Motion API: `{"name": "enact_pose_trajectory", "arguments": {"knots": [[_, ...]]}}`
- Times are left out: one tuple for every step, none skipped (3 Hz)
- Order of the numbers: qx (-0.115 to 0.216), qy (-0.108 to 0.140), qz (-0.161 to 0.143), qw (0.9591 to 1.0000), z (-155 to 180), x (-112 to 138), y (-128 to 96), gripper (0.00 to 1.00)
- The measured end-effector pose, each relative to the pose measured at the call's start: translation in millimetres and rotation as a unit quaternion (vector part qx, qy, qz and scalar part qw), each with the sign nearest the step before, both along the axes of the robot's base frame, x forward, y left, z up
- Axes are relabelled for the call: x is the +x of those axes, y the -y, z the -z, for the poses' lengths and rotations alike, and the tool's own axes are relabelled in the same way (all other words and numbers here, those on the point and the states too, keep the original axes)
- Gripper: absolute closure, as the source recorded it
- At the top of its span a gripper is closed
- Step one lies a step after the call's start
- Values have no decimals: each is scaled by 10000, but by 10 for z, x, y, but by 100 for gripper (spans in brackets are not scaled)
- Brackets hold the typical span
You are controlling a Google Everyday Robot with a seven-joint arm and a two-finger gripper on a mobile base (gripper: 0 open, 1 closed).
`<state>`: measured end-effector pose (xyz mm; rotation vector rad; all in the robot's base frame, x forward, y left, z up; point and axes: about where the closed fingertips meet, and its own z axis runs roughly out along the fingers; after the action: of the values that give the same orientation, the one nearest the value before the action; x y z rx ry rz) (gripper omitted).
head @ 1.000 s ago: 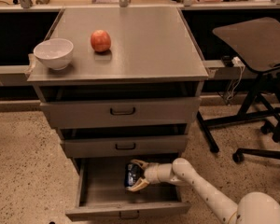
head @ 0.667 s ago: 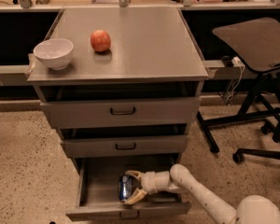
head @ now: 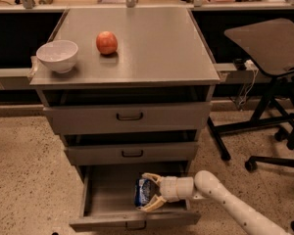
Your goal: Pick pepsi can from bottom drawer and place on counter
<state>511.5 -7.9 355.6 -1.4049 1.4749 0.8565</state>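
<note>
The pepsi can [head: 142,193], dark blue with white markings, is held in my gripper, lifted off the floor of the pulled-out bottom drawer [head: 108,199] of the grey cabinet. My gripper [head: 150,192] reaches into the drawer from the right on a white arm. Its cream fingers [head: 151,178] are closed on the can, one above and one below the can's right side. I can see them pressing on the can. The counter [head: 152,48] is the cabinet's flat grey top, well above the gripper.
A white bowl [head: 57,56] and a red-orange apple [head: 107,42] sit on the counter's left part. The two upper drawers [head: 130,116] are closed. A dark side table [head: 267,43] and chair legs [head: 264,160] stand to the right.
My gripper has moved higher and toward the drawer's front, then slightly right. Its fingers now sit around the can's right side. The can has moved up with my gripper.
</note>
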Motion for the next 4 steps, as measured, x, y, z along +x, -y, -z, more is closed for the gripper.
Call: {"name": "enact_pose_trajectory", "arguments": {"knots": [[-168, 365, 159, 9991, -666, 61, 372, 100], [-482, 734, 304, 9957, -1615, 327, 1063, 100], [-448, 700, 265, 9962, -1536, 292, 971, 100], [-448, 865, 123, 9952, -1760, 394, 914, 100]]}}
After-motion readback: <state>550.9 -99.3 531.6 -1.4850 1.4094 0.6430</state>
